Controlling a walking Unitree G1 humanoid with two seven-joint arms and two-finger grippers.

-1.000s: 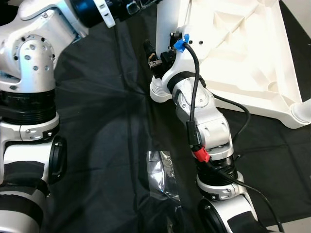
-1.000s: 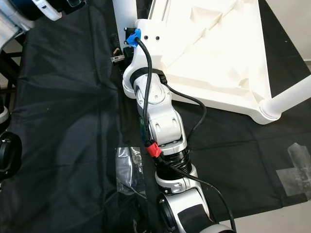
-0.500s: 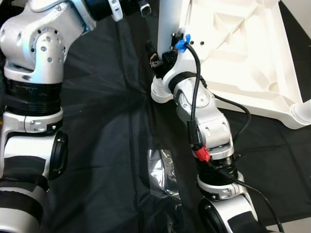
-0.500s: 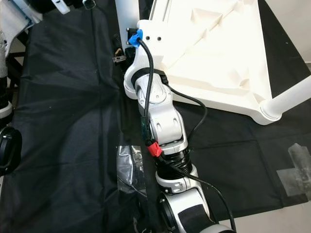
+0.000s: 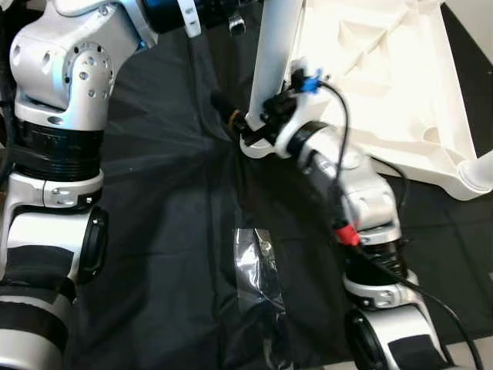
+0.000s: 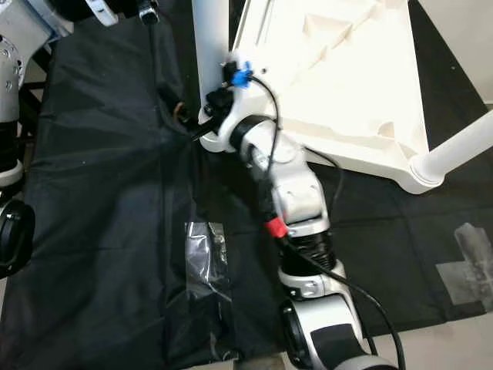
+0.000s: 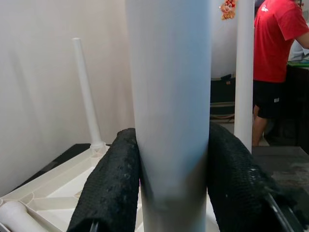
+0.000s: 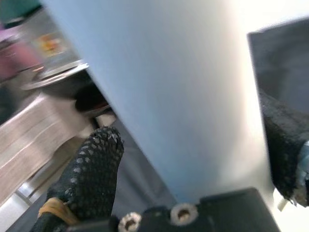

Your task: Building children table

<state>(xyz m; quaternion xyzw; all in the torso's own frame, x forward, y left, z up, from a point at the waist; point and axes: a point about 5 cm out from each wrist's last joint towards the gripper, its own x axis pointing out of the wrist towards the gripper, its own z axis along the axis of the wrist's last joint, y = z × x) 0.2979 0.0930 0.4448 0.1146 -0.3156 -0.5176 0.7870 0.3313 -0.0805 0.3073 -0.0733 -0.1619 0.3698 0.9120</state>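
The white children's table (image 5: 385,85) lies upside down on a black cloth (image 5: 169,193). A white table leg (image 5: 273,69) stands upright at its near left corner. My left gripper (image 7: 174,183) is shut on this leg high up, one black finger (image 7: 108,188) pressed on each side. My right gripper (image 5: 246,123) is at the leg's foot, where it meets the corner socket. In the right wrist view its fingers (image 8: 94,164) sit on either side of the leg (image 8: 183,87).
Another leg (image 6: 454,150) sticks out from the table's right corner, and two more (image 7: 87,92) stand up beyond. A clear plastic bag (image 5: 258,266) lies on the cloth by my right arm. Tape (image 6: 466,262) marks the floor. A person in a red shirt (image 7: 277,48) stands far off.
My right forearm has swung out to the right and its wrist has turned around the foot of the leg. The left arm has shifted a little to the right too.
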